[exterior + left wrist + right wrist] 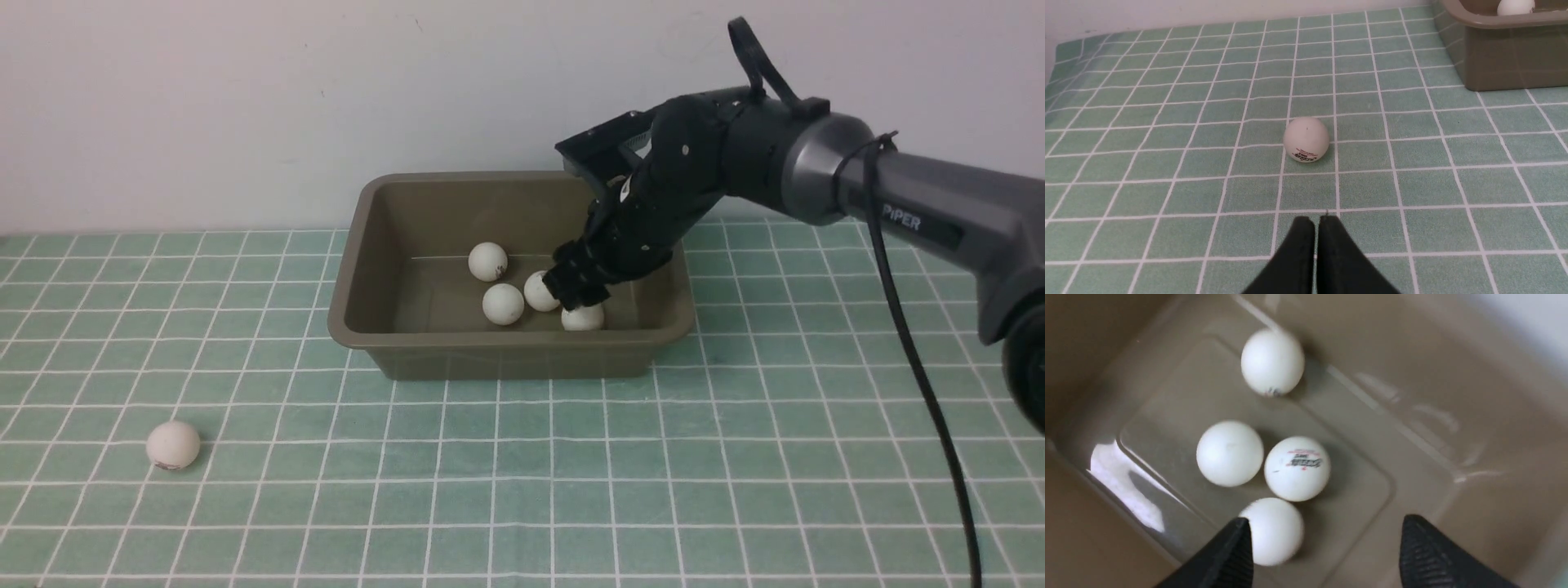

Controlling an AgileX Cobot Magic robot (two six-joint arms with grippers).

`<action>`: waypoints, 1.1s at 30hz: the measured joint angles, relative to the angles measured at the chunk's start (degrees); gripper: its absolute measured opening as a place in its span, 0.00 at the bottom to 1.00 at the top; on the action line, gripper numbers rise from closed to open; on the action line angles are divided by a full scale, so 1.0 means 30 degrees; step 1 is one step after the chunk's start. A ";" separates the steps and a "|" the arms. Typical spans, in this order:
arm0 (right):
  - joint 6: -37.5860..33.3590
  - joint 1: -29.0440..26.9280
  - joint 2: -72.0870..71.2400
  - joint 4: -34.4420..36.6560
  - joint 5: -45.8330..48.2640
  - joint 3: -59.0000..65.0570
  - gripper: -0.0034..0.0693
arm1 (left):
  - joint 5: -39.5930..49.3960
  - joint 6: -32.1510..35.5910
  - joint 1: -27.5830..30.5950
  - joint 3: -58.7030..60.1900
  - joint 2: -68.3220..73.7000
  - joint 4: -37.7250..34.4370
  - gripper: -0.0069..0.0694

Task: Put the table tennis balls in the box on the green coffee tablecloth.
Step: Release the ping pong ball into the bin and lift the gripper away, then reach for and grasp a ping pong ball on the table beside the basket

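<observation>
The olive-brown box (506,359) stands on the green coffee tablecloth (571,474) and holds several white table tennis balls, among them one at the back (488,261) and one by the front wall (583,318). My right gripper (575,287) reaches down into the box with its jaws open and nothing between them. In the right wrist view, a blurred ball (1274,531) lies beside one fingertip (1237,539) of that gripper (1327,520). One more ball (173,444) rests on the cloth at the front left. It lies just ahead of my shut left gripper (1316,218), ball (1306,139).
A white wall rises right behind the box. A black cable (922,376) hangs from the right arm down over the cloth on the right. The box's corner (1506,61) shows in the left wrist view. The cloth's far left edge (1061,53) meets the wall.
</observation>
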 joint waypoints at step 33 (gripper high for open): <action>-0.1405 -0.6809 -2.1957 0.0467 0.3272 0.3878 0.03 | 0.0000 0.0000 0.0000 0.0000 0.0000 0.0000 0.09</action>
